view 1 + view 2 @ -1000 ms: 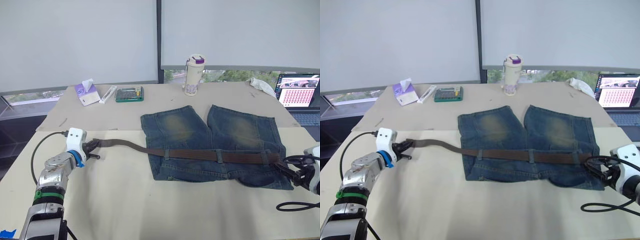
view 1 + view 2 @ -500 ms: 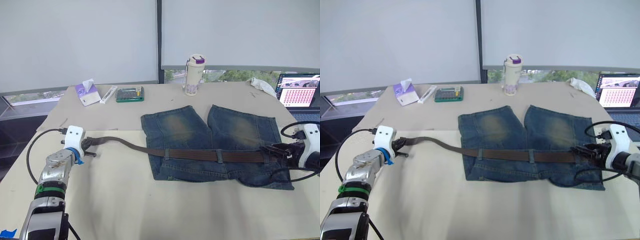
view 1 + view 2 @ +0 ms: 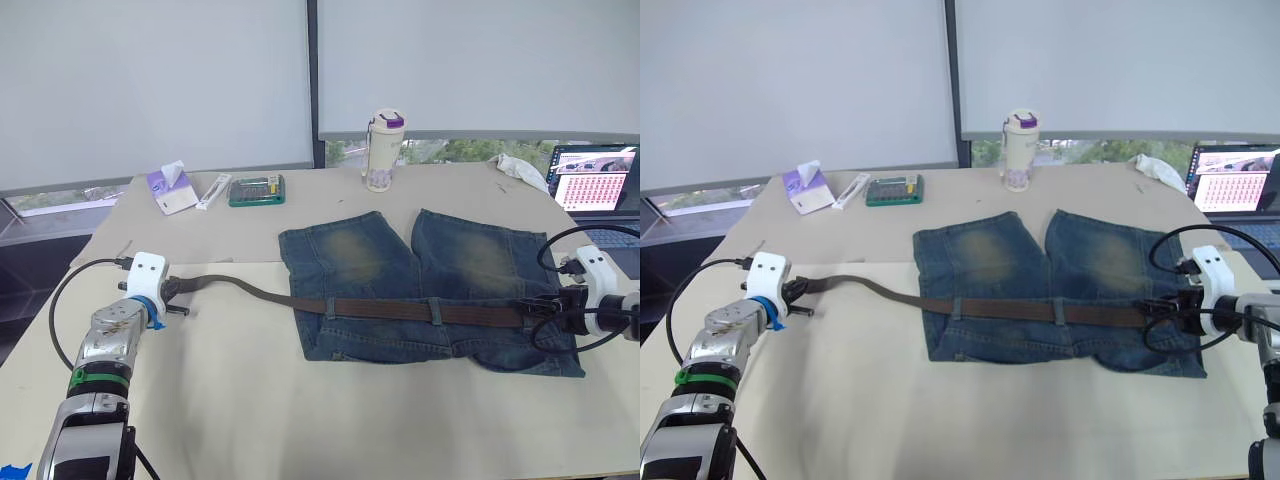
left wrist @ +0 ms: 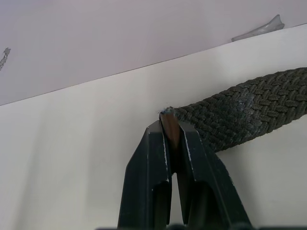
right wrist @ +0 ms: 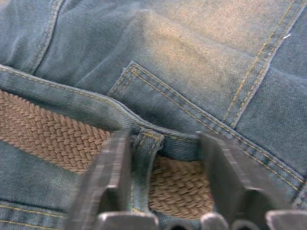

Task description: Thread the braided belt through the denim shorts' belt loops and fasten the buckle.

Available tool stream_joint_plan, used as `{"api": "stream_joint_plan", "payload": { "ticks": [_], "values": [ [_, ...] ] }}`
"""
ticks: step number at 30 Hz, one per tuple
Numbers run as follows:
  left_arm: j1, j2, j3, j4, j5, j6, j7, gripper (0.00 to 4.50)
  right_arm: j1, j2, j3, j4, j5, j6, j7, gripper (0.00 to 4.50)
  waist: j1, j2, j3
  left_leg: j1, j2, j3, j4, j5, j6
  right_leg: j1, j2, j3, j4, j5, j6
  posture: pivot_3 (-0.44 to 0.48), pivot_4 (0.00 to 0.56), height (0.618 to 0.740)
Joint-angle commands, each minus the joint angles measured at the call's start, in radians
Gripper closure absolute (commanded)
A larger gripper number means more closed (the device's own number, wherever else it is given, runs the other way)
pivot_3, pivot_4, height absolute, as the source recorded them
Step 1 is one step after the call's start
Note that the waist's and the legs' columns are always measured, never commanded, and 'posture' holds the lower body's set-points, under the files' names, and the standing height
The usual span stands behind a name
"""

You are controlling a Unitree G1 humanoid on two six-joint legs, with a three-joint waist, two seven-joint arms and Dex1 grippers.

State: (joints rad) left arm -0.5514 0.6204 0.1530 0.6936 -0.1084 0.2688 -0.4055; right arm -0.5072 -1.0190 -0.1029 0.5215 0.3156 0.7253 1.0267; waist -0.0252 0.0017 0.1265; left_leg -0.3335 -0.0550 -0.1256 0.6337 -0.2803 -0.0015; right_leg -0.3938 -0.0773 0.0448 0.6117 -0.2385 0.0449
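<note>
Left eye view: denim shorts (image 3: 425, 295) lie flat mid-worktop, waistband toward the near edge. Braided belt (image 3: 400, 310) runs along the waistband, its long axis parallel to that near edge, and trails off the shorts toward the worktop's left side. Left pincer (image 3: 172, 297) holds that free end. Right pincer (image 3: 540, 308) sits at the waistband's right end, fingers pointing along the belt's line.

Left wrist view: left pincer (image 4: 171, 143) clenched on the belt's tip, strap leading away across bare worktop (image 4: 72, 143).

Right wrist view: right pincer (image 5: 165, 158) released, fingers spread either side of a belt loop (image 5: 144, 163) with the strap lying under it. Buckle not made out.

Judgement: the right arm is far nearer the last loop; the belt must travel lengthwise toward it.
</note>
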Motion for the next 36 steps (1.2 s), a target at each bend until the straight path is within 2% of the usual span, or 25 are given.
{"api": "stream_joint_plan", "payload": {
  "ticks": [1,2,3,4,5,8,12,13,15,17,21,24,28,33,36],
  "values": [
    [0.023,0.036,-0.002,0.061,0.046,0.036,0.041,4.5,-0.003,-0.012,-0.029,-0.021,0.003,-0.006,0.01,3.93,-0.003,0.0,0.0,0.0,0.0,0.0,0.0,0.0,0.0,0.0,0.0,0.0,0.0,0.0,0.0,0.0,0.15,0.74],
    [0.019,0.038,-0.003,0.067,0.048,0.032,0.039,4.5,0.0,-0.011,-0.038,-0.034,0.011,0.002,0.007,4.36,-0.004,0.001,0.0,0.0,0.0,0.0,0.0,0.0,0.0,0.0,0.0,0.0,0.0,0.0,0.0,0.0,0.15,0.74],
    [0.015,0.039,-0.005,0.073,0.048,0.028,0.034,4.5,0.003,-0.009,-0.048,-0.048,0.021,0.014,0.005,4.49,-0.006,0.001,-0.001,0.0,0.0,0.0,0.0,0.0,0.0,0.0,0.0,0.0,0.0,0.0,0.0,0.0,0.15,0.74],
    [0.012,0.04,-0.007,0.077,0.049,0.025,0.03,3.69,0.005,-0.008,-0.053,-0.058,0.027,0.022,0.004,4.5,-0.008,0.001,-0.001,0.0,0.0,0.0,0.0,0.0,0.0,0.0,0.0,0.0,0.0,0.0,0.0,0.0,0.15,0.74],
    [0.003,0.042,-0.011,0.081,0.051,0.008,0.02,3.47,0.01,-0.005,-0.066,-0.079,0.039,0.039,-0.002,4.5,-0.01,0.002,-0.001,0.0,0.0,0.0,0.0,0.0,0.0,0.0,0.0,0.0,0.0,0.0,0.0,0.0,0.15,0.74],
    [-0.045,0.038,-0.024,0.079,0.066,-0.106,0.003,2.47,0.032,0.0,-0.096,-0.147,0.062,0.08,-0.021,4.5,-0.011,0.002,-0.001,-0.001,0.0,0.0,0.0,0.0,0.0,-0.002,0.0,0.0,0.001,0.0,0.0,0.0,0.15,0.74],
    [-0.087,0.029,-0.033,0.07,0.049,-0.197,-0.085,1.12,0.057,0.001,-0.113,-0.188,0.068,0.095,-0.033,4.5,0.005,-0.003,0.001,-0.005,-0.001,-0.001,0.0,0.001,-0.002,-0.006,-0.001,0.0,0.0,0.002,-0.002,0.0,0.15,0.74],
    [-0.105,0.022,-0.046,0.042,0.037,-0.222,-0.143,0.82,0.064,0.003,-0.119,-0.198,0.069,0.095,-0.039,4.5,0.008,-0.003,0.001,-0.006,-0.001,0.0,0.001,0.002,-0.003,-0.008,-0.001,0.0,0.0,0.003,-0.002,0.0,0.15,0.74],
    [-0.122,-0.004,-0.087,-0.022,0.019,-0.271,-0.257,0.82,0.076,0.007,-0.127,-0.214,0.072,0.096,-0.048,4.5,0.015,-0.004,0.001,-0.008,-0.001,0.0,0.001,0.002,-0.004,-0.01,0.0,0.0,0.0,0.004,-0.003,0.0,0.15,0.74],
    [-0.108,-0.044,-0.12,-0.109,-0.039,-0.252,-0.396,0.82,0.086,0.013,-0.13,-0.23,0.074,0.098,-0.052,4.5,0.023,-0.003,0.001,-0.01,-0.001,0.0,0.002,0.003,-0.004,-0.01,-0.001,-0.001,0.0,0.004,-0.003,0.0,0.15,0.74],
    [-0.072,-0.116,-0.218,-0.34,-0.203,-0.058,-0.683,0.82,0.108,0.023,-0.137,-0.261,0.079,0.097,-0.061,4.5,0.022,-0.003,0.001,-0.013,-0.001,0.002,0.003,0.003,-0.004,-0.01,0.0,0.0,0.0,0.005,-0.003,0.0,0.15,0.74],
    [-0.135,-0.186,-0.267,-0.285,-0.176,-0.042,-0.704,0.82,0.112,0.027,-0.138,-0.267,0.082,0.097,-0.07,4.5,0.015,-0.004,0.001,-0.013,0.0,0.005,0.005,0.003,-0.003,-0.01,0.001,-0.001,0.001,0.005,-0.003,0.0,0.15,0.74],
    [-0.225,-0.275,-0.349,-0.107,-0.078,-0.126,-0.703,0.82,0.113,0.027,-0.146,-0.266,0.081,0.094,-0.083,4.5,0.011,-0.005,0.002,-0.013,-0.002,0.007,0.007,0.003,-0.003,-0.009,0.003,-0.002,0.001,0.005,-0.004,0.0,0.15,0.74],
    [-0.338,-0.328,-0.394,0.18,0.053,-0.262,-0.623,0.82,0.133,0.019,-0.166,-0.278,0.086,0.093,-0.092,4.5,0.012,-0.007,0.004,-0.013,-0.002,0.01,0.008,0.002,-0.002,-0.009,0.002,-0.002,0.001,0.005,-0.004,0.0,0.15,0.74],
    [-0.373,-0.334,-0.411,0.284,0.094,-0.303,-0.656,0.82,0.148,0.014,-0.178,-0.289,0.092,0.096,-0.095,4.5,0.014,-0.008,0.004,-0.013,-0.002,0.01,0.009,0.002,-0.002,-0.009,0.002,-0.002,0.001,0.005,-0.004,0.0,0.15,0.74]
  ]
}}
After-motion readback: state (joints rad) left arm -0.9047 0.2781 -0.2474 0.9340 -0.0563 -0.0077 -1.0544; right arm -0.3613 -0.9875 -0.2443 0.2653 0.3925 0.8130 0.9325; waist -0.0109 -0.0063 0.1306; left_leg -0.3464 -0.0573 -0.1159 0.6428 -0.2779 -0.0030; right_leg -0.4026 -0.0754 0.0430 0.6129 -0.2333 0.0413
